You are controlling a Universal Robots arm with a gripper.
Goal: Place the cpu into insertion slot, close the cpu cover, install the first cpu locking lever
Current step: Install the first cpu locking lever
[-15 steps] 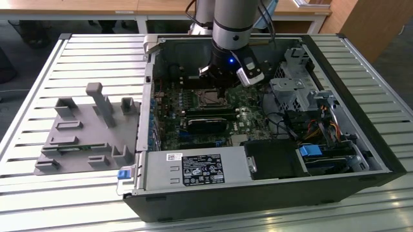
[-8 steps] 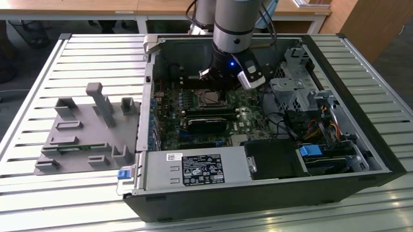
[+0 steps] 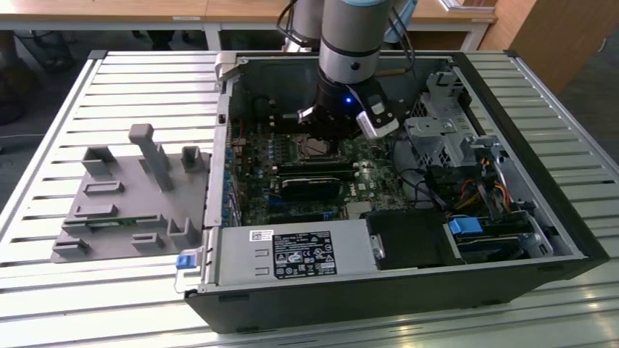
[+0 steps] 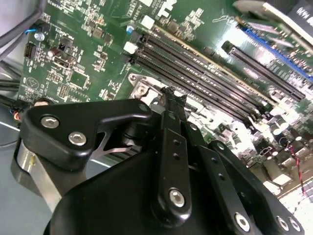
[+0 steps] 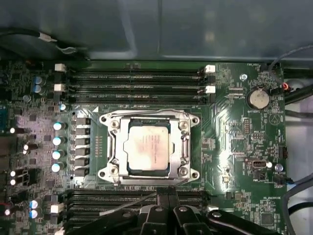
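Pincer [image 5: 168, 196]: in the first wrist view its black fingers come together at the near rim of the socket, tips close with no gap to be seen and nothing held; they look pressed shut, likely so the narrow tip can push at the frame or a lever, though the tip itself is partly hidden by the linkage.
Pincer, second wrist view [image 4: 171, 95]: the tip sits low over the silver socket corner, just beside the memory slots [image 4: 205, 73].
Cpu [image 5: 145, 147]: it lies flat and square inside the socket, pale silver-beige top facing up, with faint print and slightly notched edges.
Insertion slot [image 5: 113, 172]: a silver-rimmed square set in the green motherboard [image 5: 234, 127], between two banks of long black memory slots; the chip fills its centre, so the first step looks done.
Cpu cover [image 5: 183, 142]: the thin silver frame appears lowered around the chip, whose top shows through the cut-out.
Locking levers: wire-like rods seem to run along the frame's edges; whether either is latched I cannot tell.
Computer case [image 3: 541, 217]: it lies open on the slatted bench [image 3: 145, 80], the arm reaching straight down into it.
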